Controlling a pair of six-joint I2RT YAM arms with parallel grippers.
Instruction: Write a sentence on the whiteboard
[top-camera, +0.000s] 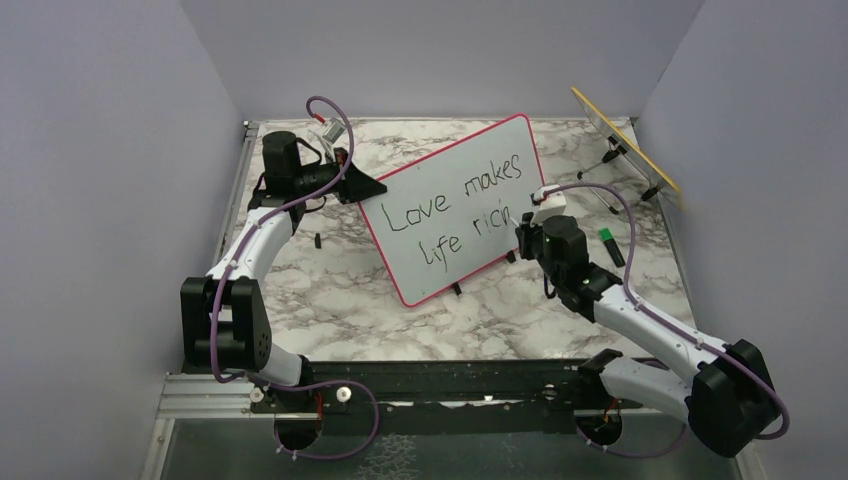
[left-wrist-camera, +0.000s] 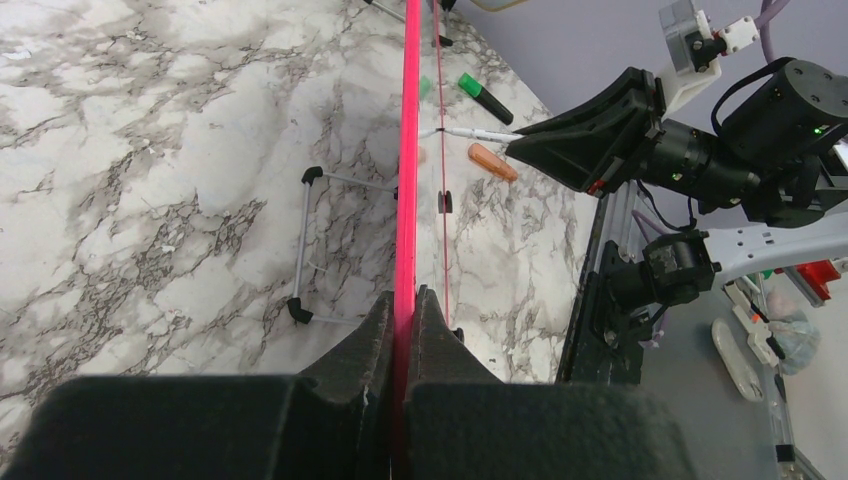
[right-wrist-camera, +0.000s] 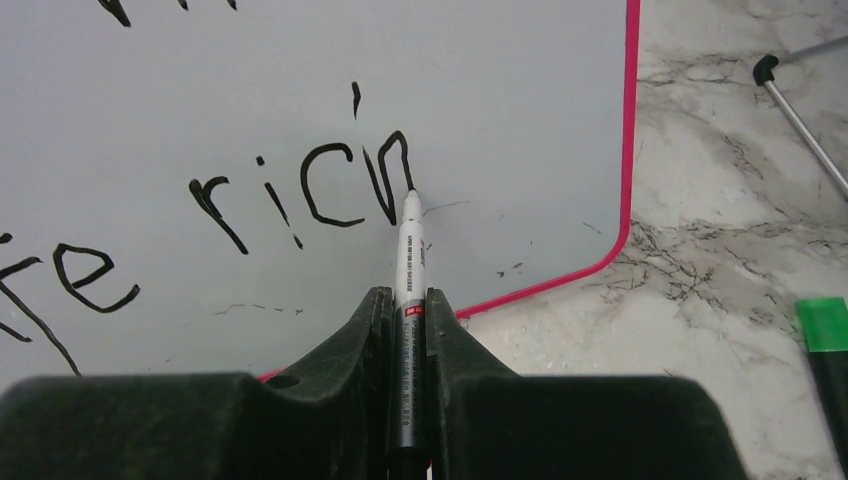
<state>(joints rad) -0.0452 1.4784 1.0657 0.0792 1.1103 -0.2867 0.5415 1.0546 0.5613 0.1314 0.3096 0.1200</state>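
Our left claw (left-wrist-camera: 405, 300) pinches the pink edge of the whiteboard (right-wrist-camera: 520, 100). Our right claw (right-wrist-camera: 408, 300) squeezes a marker (right-wrist-camera: 410, 250), its tip touching the sentence (top-camera: 460, 208).

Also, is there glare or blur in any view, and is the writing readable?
Top view: even light, no glare, sentence readable. Left wrist: whiteboard edge-on, only a pink line; left claw dark, soft. Right wrist: marker and nearby writing sharp; right claw nearly black.

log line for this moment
left hand: shut on whiteboard | right hand: shut on marker | marker tip: on sentence, last word
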